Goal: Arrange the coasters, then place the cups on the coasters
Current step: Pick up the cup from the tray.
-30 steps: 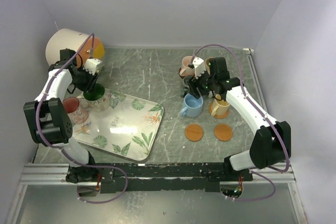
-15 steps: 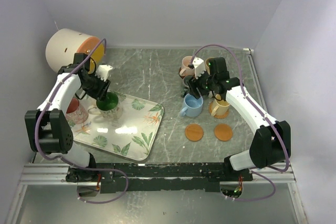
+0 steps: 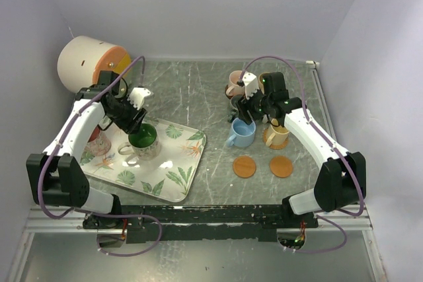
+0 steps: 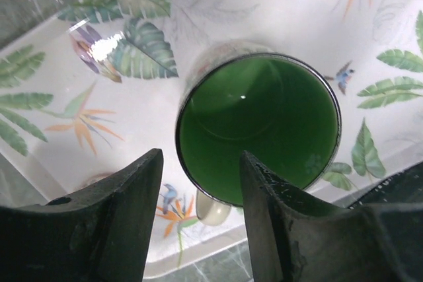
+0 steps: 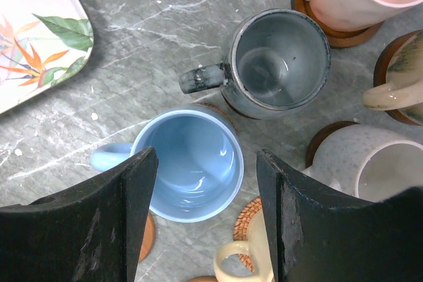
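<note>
Left tool (image 4: 198,160): jaws apart, straddling the near rim of the green cup (image 4: 258,123) without clamping it.
Right tool (image 5: 206,155): jaws spread, hovering over the light blue cup (image 5: 188,176), gripping nothing.
Green cup, place: upright on the leaf-print tray (image 4: 370,4), near its far edge, at the left side of the desk (image 3: 198,90); well apart from the two bare coasters (image 3: 244,166) near the desk's near edge, right side.
Handling: likely stiff glazed ceramic, slick, chips if knocked; pinch the wall, one finger inside, away from the handle (image 4: 213,209).
Look: glossy green inside, dark rim, pale handle.
</note>
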Action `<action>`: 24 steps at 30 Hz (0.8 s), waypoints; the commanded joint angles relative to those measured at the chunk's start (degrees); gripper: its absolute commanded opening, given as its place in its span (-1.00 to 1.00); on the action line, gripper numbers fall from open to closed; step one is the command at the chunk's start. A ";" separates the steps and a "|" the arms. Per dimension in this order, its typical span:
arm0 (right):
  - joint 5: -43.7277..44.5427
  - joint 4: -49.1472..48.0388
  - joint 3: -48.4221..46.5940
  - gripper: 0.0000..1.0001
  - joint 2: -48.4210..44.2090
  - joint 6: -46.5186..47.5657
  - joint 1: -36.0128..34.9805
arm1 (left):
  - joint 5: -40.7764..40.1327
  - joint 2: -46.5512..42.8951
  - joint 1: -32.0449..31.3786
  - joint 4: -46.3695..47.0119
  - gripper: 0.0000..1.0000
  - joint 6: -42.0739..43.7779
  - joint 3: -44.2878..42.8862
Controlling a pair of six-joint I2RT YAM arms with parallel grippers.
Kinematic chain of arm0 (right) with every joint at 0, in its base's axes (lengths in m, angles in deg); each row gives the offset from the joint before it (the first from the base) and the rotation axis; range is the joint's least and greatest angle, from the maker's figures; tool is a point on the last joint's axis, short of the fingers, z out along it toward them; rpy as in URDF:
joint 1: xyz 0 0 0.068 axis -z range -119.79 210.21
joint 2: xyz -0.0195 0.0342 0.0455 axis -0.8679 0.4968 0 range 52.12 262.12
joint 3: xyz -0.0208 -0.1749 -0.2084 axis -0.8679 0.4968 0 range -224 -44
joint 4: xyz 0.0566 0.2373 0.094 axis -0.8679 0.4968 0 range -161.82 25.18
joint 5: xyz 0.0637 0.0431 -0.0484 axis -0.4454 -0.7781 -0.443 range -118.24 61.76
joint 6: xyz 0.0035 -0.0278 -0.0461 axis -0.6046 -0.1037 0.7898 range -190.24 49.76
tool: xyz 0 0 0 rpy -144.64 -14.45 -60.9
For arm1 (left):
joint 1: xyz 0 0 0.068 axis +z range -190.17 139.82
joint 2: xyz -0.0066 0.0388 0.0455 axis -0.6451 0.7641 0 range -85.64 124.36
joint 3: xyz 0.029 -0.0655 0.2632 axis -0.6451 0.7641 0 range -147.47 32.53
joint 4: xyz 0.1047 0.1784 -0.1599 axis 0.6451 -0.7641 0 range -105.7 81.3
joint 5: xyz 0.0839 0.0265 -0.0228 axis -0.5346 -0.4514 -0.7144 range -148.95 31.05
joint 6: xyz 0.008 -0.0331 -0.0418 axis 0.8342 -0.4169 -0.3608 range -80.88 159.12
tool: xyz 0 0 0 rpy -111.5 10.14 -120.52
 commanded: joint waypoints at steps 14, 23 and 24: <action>-3.47 -0.54 0.61 0.24 -3.25 2.03 0.07 | -3.48 5.73 -3.22 5.87 -0.04 8.06 0.28; -13.96 2.92 -2.99 0.23 -4.82 7.13 -0.15 | 2.81 6.35 -4.80 7.09 -0.86 0.46 -0.95; -14.02 3.58 -4.13 0.23 -4.43 6.69 -0.23 | 2.92 5.90 -5.21 7.04 -0.86 -1.07 -1.76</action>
